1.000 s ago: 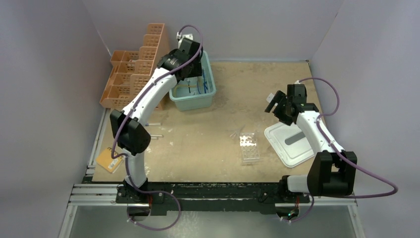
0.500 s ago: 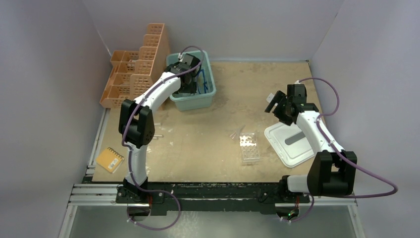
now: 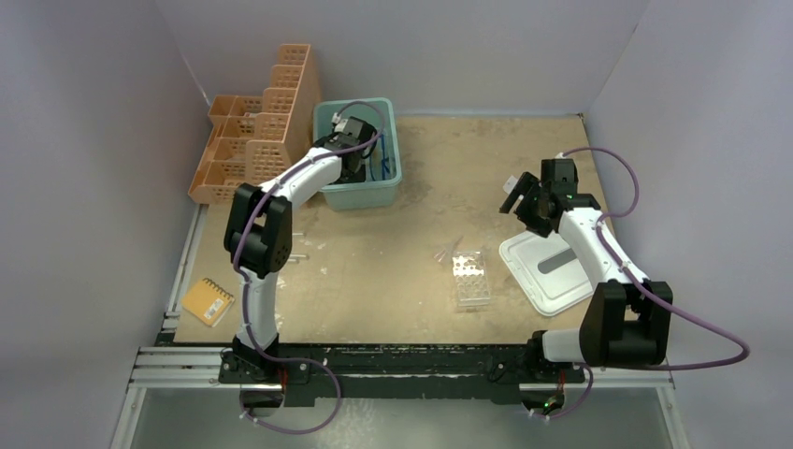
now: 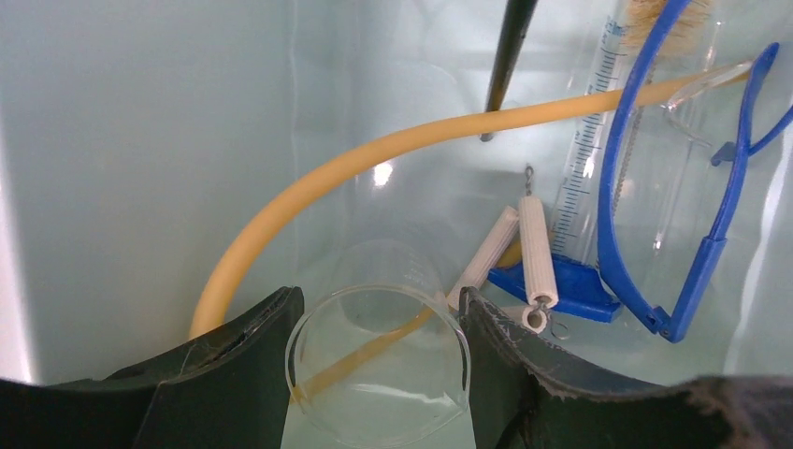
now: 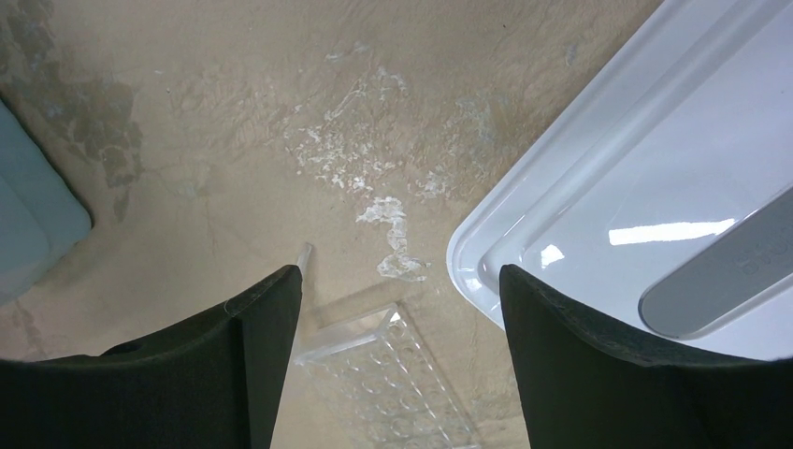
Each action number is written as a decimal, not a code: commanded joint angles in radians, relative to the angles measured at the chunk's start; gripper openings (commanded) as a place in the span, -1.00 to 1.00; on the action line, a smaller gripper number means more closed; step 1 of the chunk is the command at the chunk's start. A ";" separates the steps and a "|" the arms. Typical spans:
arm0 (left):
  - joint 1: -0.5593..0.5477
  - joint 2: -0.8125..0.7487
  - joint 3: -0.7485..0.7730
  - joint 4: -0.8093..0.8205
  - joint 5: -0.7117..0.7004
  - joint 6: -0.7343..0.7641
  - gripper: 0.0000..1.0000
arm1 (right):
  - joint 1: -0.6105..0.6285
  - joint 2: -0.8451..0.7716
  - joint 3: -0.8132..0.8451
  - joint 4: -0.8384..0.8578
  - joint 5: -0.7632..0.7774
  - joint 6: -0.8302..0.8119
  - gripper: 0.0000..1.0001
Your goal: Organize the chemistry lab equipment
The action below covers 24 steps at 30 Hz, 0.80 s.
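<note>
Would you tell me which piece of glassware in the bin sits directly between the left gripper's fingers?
The round clear beaker: its rim is held between the left gripper fingers. The graduated cylinder with the blue base stands farther back, beside the blue-framed goggles.

white arm links, black joints, purple cables, black claw fingers (image 4: pixel 234 374)

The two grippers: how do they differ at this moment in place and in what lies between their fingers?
The left gripper is down inside the teal bin, while the right gripper hangs over the bare table beside the white tray. A clear beaker sits between the left fingers; nothing is between the right ones, with the clear tube rack below. Only the right one is open.
</note>
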 commanded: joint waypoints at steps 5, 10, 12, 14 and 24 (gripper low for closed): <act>0.019 -0.018 0.000 0.082 0.068 -0.016 -0.01 | -0.003 -0.005 0.041 -0.007 -0.007 -0.004 0.57; 0.021 -0.022 0.038 0.048 0.042 -0.017 0.19 | -0.003 -0.006 0.043 -0.007 -0.007 -0.004 0.57; 0.022 -0.031 0.045 0.043 0.036 -0.017 0.24 | -0.003 -0.006 0.044 -0.006 -0.007 -0.007 0.58; 0.021 -0.038 0.058 0.033 0.036 -0.013 0.30 | -0.003 -0.009 0.043 -0.003 -0.007 -0.013 0.60; 0.019 -0.114 0.142 -0.029 0.124 -0.005 0.49 | -0.003 -0.050 0.022 0.044 -0.007 -0.028 0.68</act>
